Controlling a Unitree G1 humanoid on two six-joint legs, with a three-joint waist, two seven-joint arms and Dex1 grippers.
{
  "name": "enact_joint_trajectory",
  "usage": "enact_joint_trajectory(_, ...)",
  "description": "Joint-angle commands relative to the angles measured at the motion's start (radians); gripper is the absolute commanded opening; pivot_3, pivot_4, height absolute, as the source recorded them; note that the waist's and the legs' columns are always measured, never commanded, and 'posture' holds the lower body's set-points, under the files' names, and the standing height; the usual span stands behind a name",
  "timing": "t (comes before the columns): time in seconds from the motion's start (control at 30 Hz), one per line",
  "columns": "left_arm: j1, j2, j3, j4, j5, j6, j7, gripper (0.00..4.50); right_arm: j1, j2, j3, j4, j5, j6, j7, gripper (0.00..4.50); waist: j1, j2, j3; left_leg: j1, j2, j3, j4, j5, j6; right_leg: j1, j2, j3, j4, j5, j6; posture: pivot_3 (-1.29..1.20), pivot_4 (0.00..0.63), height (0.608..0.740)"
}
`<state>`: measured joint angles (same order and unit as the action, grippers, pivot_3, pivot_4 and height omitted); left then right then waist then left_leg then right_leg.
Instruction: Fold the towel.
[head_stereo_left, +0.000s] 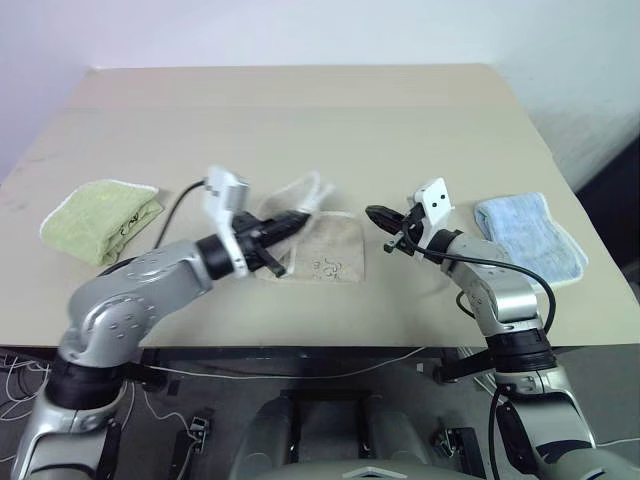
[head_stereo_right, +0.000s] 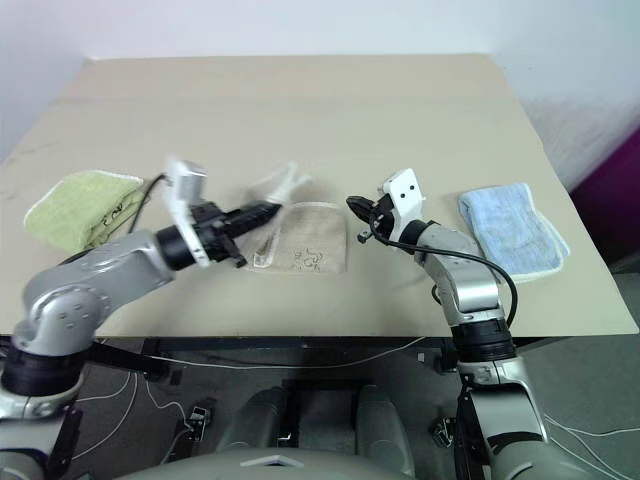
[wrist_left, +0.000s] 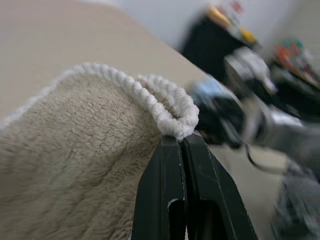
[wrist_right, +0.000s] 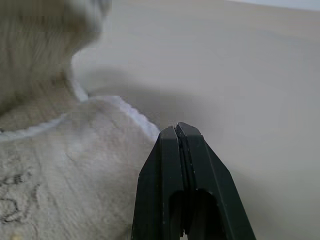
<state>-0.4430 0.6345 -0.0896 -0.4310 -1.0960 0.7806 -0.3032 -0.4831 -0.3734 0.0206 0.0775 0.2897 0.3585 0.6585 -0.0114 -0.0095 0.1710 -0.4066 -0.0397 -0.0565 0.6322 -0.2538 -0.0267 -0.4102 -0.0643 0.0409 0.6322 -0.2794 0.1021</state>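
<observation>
Towel lay mid-tabletop, one corded edge pinched in the left end effector and lifted, likely to carry a fold; right end effector, fingers together and empty, hovered just beside the towel.

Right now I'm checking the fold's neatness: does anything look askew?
Yes. The towel lies folded mid-table, but one corded edge is lifted off it, pinched in the shut left fingers, so the stack is uneven. The right gripper is shut and empty beside it.

Lab-like room: bare table, floor cables
</observation>
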Motion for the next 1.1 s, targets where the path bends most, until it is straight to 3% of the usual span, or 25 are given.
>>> enact_joint_trajectory(0.03, -0.055, -0.022, -0.106, -0.006, 0.118, 0.019, -0.090, 0.02, 0.004, -0.008, -0.042, -0.059, 0.017, -0.001, -0.019, 0.00, -0.003, 0.000, 0.000, 0.000, 0.000, 0.000, 0.000, 0.000, 0.000, 0.000, 0.000, 0.000, 0.000, 0.000, 0.000, 0.00, 0.150, 0.740)
enact_joint_trajectory(0.27, -0.112, -0.102, -0.199, 0.058, 0.256, 0.066, -0.146, 0.02, 0.020, -0.013, -0.062, -0.082, 0.014, 0.005, -0.042, 0.00, -0.003, 0.000, 0.000, 0.000, 0.000, 0.000, 0.000, -0.001, 0.002, 0.000, 0.001, 0.000, 0.001, 0.000, 0.000, 0.00, 0.150, 0.740)
enact_joint_trajectory(0.53, -0.103, -0.184, -0.138, 0.122, 0.309, 0.105, -0.135, 0.02, 0.025, -0.018, -0.065, -0.088, 0.011, 0.006, -0.052, 0.00, -0.001, 0.000, 0.000, 0.000, 0.000, 0.000, 0.001, -0.001, 0.002, 0.000, 0.000, 0.000, 0.001, 0.000, 0.000, 0.00, 0.150, 0.740)
enact_joint_trajectory(0.63, -0.093, -0.223, -0.095, 0.134, 0.297, 0.118, -0.127, 0.63, 0.021, -0.020, -0.060, -0.085, 0.009, 0.007, -0.050, 0.00, -0.001, 0.000, 0.000, 0.000, 0.000, 0.000, 0.001, -0.001, 0.001, 0.000, 0.000, 0.000, 0.002, 0.000, 0.000, 0.00, 0.150, 0.740)
enact_joint_trajectory(0.9, -0.074, -0.318, 0.052, 0.096, 0.198, 0.150, -0.106, 3.24, 0.005, -0.032, -0.064, -0.079, 0.011, 0.011, -0.048, 0.00, -0.001, 0.000, 0.000, 0.000, 0.000, 0.000, 0.003, 0.000, 0.000, 0.000, 0.000, 0.000, 0.003, 0.000, 0.000, 0.00, 0.150, 0.740)
enact_joint_trajectory(1.1, -0.053, -0.316, 0.193, 0.087, 0.133, 0.156, -0.053, 3.24, 0.003, -0.046, -0.075, -0.094, 0.024, 0.013, -0.042, 0.00, -0.001, 0.000, 0.000, 0.000, 0.000, 0.000, 0.004, 0.000, 0.000, 0.000, 0.000, 0.000, 0.004, 0.000, 0.000, 0.00, 0.150, 0.740)
